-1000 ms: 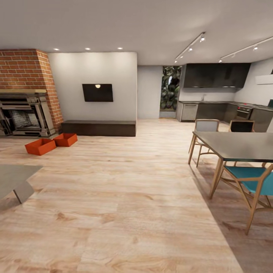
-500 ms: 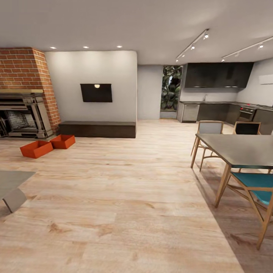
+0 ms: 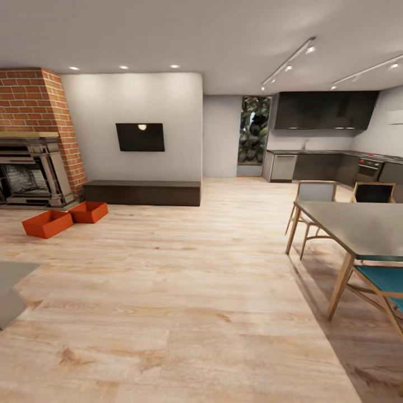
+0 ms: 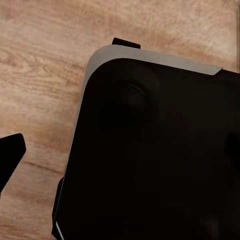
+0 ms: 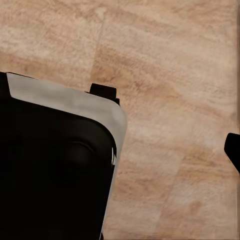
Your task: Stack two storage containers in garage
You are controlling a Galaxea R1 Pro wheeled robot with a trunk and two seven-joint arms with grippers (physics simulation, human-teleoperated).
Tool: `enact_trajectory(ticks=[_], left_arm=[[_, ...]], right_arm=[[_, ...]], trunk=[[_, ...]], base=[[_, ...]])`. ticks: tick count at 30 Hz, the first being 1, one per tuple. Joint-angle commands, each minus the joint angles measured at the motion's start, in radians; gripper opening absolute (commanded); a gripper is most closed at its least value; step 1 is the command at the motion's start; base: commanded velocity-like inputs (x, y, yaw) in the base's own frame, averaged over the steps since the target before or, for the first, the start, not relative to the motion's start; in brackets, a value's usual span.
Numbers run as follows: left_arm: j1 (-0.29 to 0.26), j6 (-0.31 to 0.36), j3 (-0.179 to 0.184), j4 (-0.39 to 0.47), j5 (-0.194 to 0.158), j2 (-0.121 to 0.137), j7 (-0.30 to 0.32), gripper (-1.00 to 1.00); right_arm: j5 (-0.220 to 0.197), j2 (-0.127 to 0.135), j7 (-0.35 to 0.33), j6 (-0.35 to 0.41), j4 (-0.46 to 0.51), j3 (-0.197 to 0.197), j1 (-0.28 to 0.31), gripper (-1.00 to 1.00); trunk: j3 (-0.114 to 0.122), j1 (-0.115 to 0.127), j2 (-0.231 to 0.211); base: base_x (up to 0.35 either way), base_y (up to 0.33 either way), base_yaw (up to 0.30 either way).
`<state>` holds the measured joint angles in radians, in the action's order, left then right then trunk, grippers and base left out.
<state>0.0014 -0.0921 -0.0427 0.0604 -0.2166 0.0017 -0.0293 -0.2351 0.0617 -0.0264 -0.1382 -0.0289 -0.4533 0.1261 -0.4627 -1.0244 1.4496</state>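
Two red-orange storage containers (image 3: 47, 223) (image 3: 89, 211) sit side by side on the light wood-plank floor of the living room, at the far left in front of the brick fireplace (image 3: 31, 173). Both are open-topped and look empty. They are several metres from me. In the left wrist view a dark fingertip (image 4: 10, 162) shows at the frame edge over wood planks, beside my black, grey-edged base (image 4: 150, 150). The right wrist view has a dark fingertip (image 5: 233, 150) and the same base (image 5: 50, 165). Neither view tells how the jaws stand.
A low dark bench (image 3: 143, 192) runs under a wall-mounted TV (image 3: 140, 137). A dining table (image 3: 358, 226) with wooden chairs (image 3: 313, 193) and a teal chair (image 3: 386, 280) stands at right. A grey slab (image 3: 11, 285) juts in at lower left. A dark kitchen (image 3: 324, 162) lies beyond.
The whole picture has shifted, so the camera has moved: the containers and fireplace have slid left, the table right and lower. Nothing in the room itself has moved.
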Motion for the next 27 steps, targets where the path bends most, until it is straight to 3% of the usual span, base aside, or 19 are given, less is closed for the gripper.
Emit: enact_trajectory(ticks=[1,27], left_arm=[[0.000,-0.002,-0.004,0.001,-0.001,-0.001,-0.001,1.00],[0.000,-0.002,-0.005,0.001,-0.001,-0.001,0.000,1.00]], right_arm=[[-0.010,0.000,-0.003,-0.006,-0.003,-0.008,0.001,1.00],[-0.010,0.001,-0.003,-0.006,-0.003,-0.008,0.001,1.00]], trunk=[[-0.001,-0.001,0.000],[-0.001,-0.001,0.000]], base=[[0.333,0.000,0.045],[0.333,0.000,0.259]])
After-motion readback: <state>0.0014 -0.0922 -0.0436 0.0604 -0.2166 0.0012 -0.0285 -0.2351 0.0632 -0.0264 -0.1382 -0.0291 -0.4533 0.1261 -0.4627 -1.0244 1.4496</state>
